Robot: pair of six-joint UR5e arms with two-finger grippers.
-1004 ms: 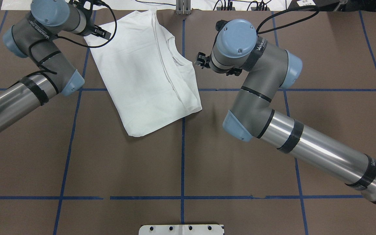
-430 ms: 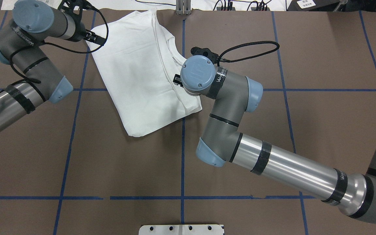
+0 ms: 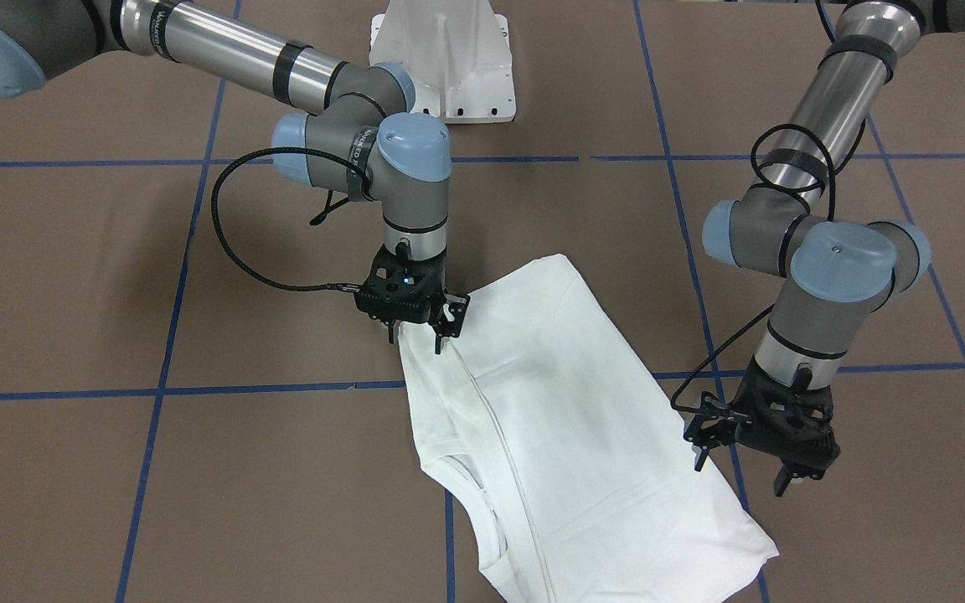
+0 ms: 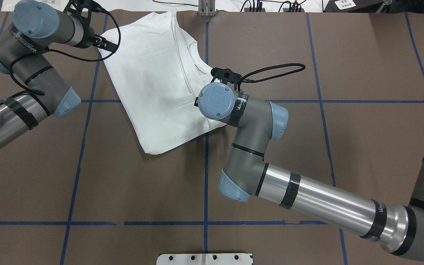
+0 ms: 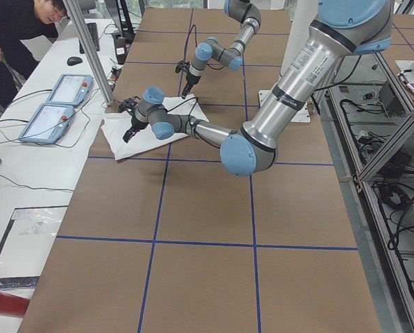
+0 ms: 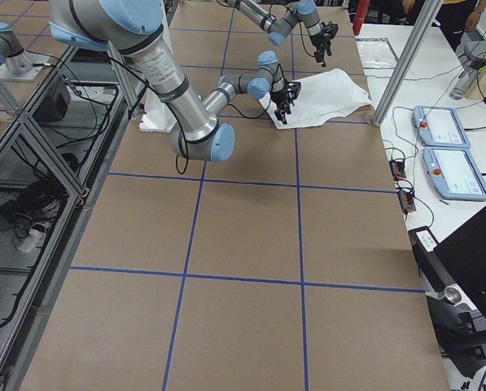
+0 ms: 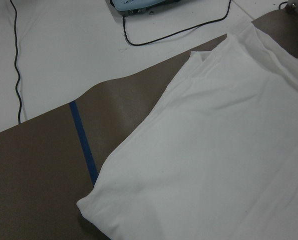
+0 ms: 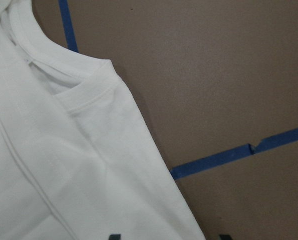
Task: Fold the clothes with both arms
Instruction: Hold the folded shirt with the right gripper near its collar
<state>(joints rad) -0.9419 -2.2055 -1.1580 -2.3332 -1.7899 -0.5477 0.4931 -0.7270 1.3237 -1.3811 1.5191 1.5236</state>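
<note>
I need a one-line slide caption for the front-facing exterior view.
Folded white shirt on brown table; right gripper open at its corner, left gripper open at opposite edge.

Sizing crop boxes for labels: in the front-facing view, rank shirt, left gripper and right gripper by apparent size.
1. shirt, clearly largest.
2-3. left gripper and right gripper look alike; the left seems slightly bigger but is nearer the camera, so unranked.

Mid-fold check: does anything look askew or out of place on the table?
The folded white cotton shirt lies skewed to the blue tape grid, one corner reaching the brown mat's far edge. Nothing looks damaged.
</note>
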